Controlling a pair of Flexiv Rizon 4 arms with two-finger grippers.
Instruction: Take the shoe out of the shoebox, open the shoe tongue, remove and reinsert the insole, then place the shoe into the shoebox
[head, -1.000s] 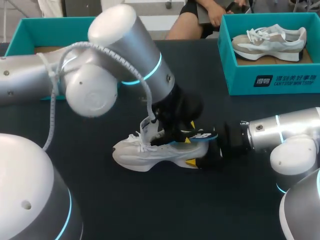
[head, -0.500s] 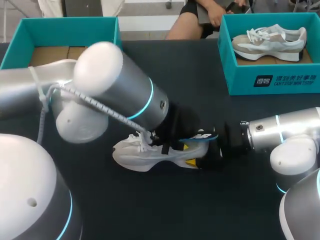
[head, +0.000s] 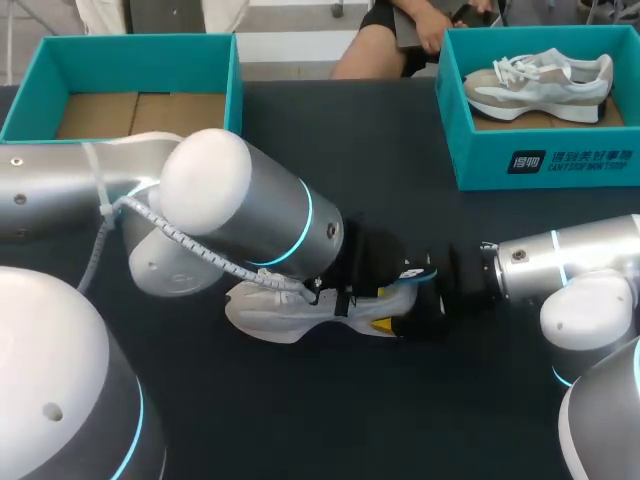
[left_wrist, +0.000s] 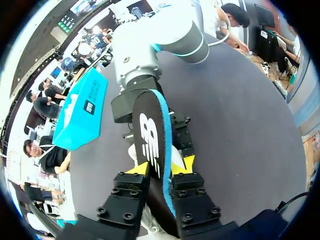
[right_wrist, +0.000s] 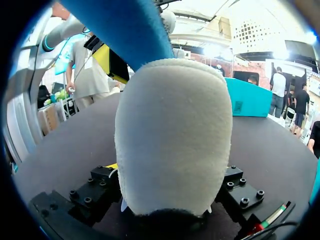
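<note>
The left hand (left_wrist: 160, 168) is closed on the insole (left_wrist: 150, 132). Its two yellow tips press the dark, blue-edged insole from both sides near its middle. One end of the insole runs out ahead of the fingers towards the right arm (left_wrist: 160, 45).

In the head view the left arm (head: 240, 215) comes in from 9 o'clock. Its wrist sits low over the shoe's opening and hides the left hand there. Only the insole's far end shows, poking out towards 3 o'clock above the heel.

The right hand (head: 405, 320) is clamped on the heel of the shoe (head: 285, 312). In its own wrist view the fuzzy white heel fills the space between the black fingers, with one yellow tip peeking out beside it. The right arm reaches in level from 3 o'clock.

The shoe, pale grey and white, stands sole-down on the dark desk (head: 330, 420), slightly towards 6 o'clock from the centre. Its toe points to 9 o'clock and its heel to 3 o'clock.

At 11 o'clock, well apart from the shoe, is a teal shoebox (head: 130, 48) with its brown cardboard floor showing. At 1 o'clock a second teal box (head: 540, 165) holds another sneaker (head: 540, 82), standing sole-down.
</note>
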